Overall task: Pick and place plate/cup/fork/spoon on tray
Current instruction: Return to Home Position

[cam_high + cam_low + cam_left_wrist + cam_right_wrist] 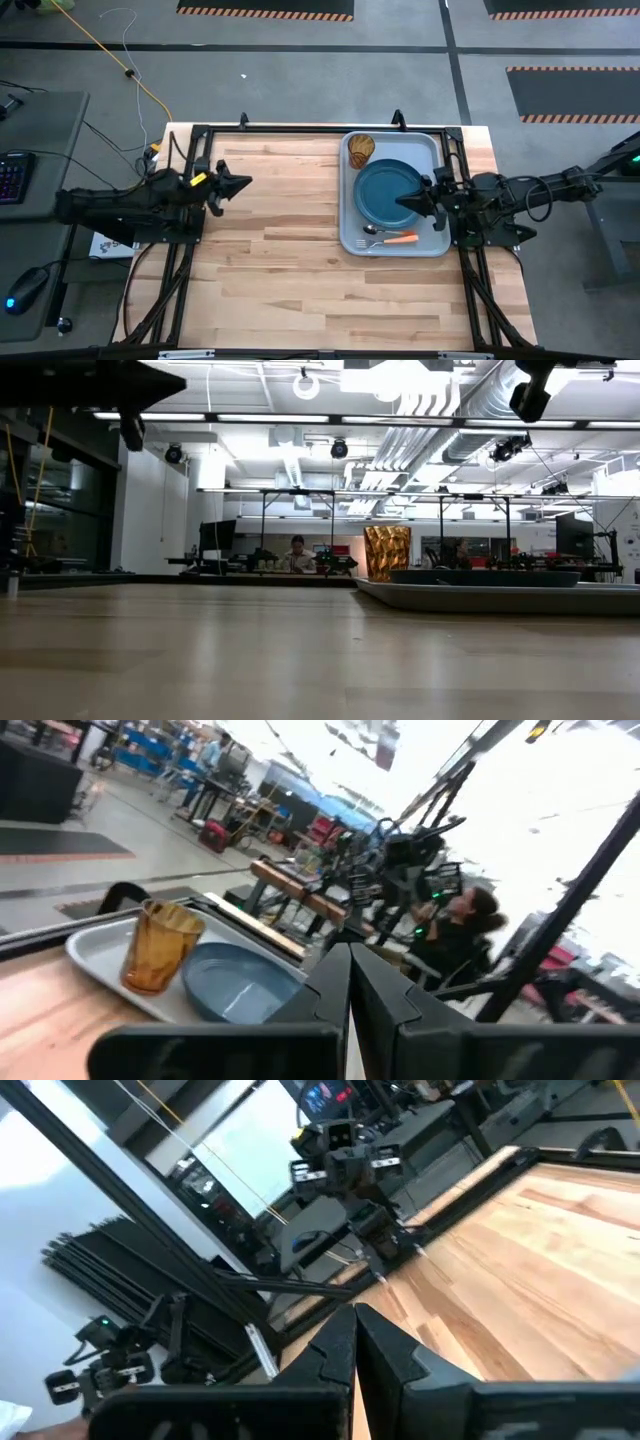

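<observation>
The light blue-grey tray lies at the table's far right. On it stand the amber cup in its far left corner and the dark blue plate in its middle. The orange-handled fork and the spoon lie side by side on the tray's near part. My right gripper is shut and empty, raised over the plate's right part. My left gripper is shut and empty above the table's far left. The left wrist view shows the cup, the plate and the tray.
Bare wooden table top spreads left of and in front of the tray. Black frame bars run along the table's far edge and sides. In the low view the tray sits at the right, and a person sits far behind.
</observation>
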You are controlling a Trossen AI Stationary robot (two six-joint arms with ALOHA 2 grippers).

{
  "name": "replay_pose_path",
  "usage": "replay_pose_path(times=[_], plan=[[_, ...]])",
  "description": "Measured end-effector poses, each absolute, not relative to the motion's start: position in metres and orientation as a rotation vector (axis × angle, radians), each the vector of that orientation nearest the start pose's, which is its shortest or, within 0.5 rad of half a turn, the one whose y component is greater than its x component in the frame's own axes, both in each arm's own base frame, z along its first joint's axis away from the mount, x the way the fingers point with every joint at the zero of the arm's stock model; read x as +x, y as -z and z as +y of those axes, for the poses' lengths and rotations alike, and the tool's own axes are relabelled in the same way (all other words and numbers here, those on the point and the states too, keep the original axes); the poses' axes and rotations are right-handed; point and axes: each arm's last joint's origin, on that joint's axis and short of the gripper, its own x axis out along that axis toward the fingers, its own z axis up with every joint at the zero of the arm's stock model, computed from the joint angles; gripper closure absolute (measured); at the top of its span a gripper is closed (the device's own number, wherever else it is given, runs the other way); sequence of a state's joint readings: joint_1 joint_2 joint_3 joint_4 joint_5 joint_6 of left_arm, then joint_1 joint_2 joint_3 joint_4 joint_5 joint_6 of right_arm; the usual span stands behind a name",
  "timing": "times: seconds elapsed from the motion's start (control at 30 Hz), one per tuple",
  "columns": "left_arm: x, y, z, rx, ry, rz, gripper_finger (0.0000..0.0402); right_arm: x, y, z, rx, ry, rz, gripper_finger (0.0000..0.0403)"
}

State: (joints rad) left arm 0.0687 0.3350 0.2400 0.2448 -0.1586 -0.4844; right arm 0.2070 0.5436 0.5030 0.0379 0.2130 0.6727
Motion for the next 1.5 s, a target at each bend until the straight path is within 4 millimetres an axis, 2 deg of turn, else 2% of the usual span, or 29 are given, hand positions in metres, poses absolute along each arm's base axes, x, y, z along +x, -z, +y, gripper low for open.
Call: replay_pose_path(times=[0.17,0.57,0.87,1.1,1.27,1.5], plan=[[0.105,-0.221,0.008,-0.520,-0.143,-0.216,0.0402,0.136,-0.287,0.022,0.693,0.026,0.030,0.0403],[0.094,-0.188,0.003,-0.496,-0.066,-0.247,0.0401,0.136,-0.287,0.022,0.752,0.027,0.029,0.0402],[0.096,-0.184,0.001,-0.381,-0.011,-0.186,0.0401,0.135,-0.287,0.023,0.752,-0.009,0.042,0.0402],[0.097,-0.168,0.001,-0.309,-0.051,-0.024,0.0401,0.135,-0.287,0.025,0.723,-0.057,0.060,0.0402],[0.098,-0.169,0.001,-0.294,-0.056,-0.027,0.0401,0.134,-0.287,0.028,0.661,-0.093,0.068,0.0403],[0.098,-0.168,0.001,-0.294,-0.058,-0.027,0.0401,0.116,-0.288,0.038,0.555,-0.203,0.094,0.0403]])
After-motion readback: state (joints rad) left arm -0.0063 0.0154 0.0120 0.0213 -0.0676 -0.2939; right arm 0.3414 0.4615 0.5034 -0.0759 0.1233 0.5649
